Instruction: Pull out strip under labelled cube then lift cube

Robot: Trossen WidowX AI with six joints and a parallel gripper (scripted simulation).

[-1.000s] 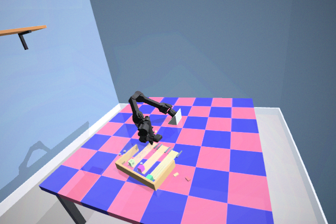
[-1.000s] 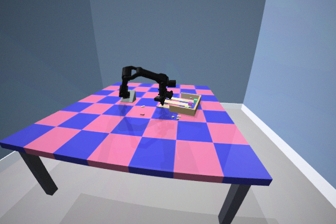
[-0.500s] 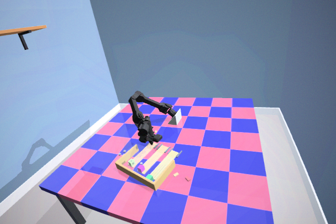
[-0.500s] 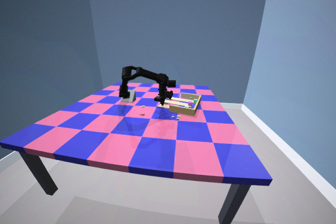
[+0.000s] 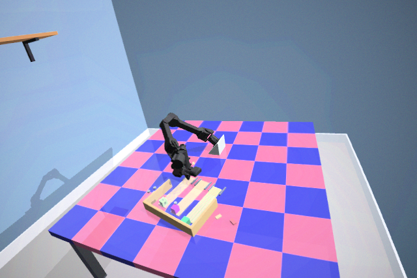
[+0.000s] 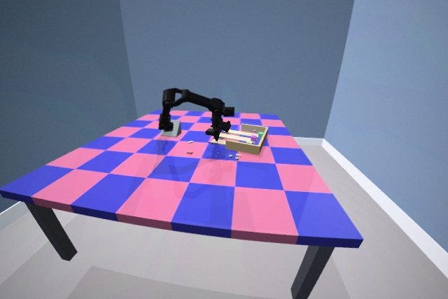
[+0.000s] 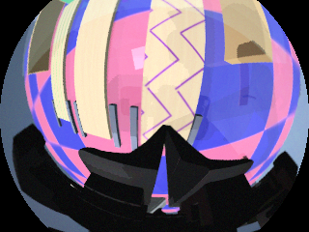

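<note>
The cube with dark marks (image 5: 163,202) (image 6: 249,142) is pale green. It sits inside the wooden frame (image 5: 168,215) (image 6: 243,146), near the long back wall, and looks to be on the far end of the zigzag strip (image 5: 179,189) (image 7: 166,72). It is small and partly hidden by a side wall in the exterior view, so I can't read its marks well.

The zigzag strip is cream with purple lines, and its near end pokes out of the frame's open side. The claw (image 5: 188,177) (image 6: 216,139) (image 7: 165,127) points down by that end. It is shut, with its black tips together, and nothing shows between them. I can't tell if the tips touch the strip.

Next to the zigzag strip is a plain middle strip (image 5: 195,194) (image 7: 92,72), and past that a striped strip (image 5: 206,202) (image 7: 61,72). A purple cube (image 5: 174,209) (image 6: 253,138) sits by the far end of the middle strip. A bright green cube (image 5: 186,220) (image 6: 260,134) is in the corner by the striped one.

Outside the frame, a tan bit (image 5: 218,216) and a red bit (image 5: 232,222) lie on the pink and blue counter (image 5: 262,228) (image 6: 202,202).
</note>
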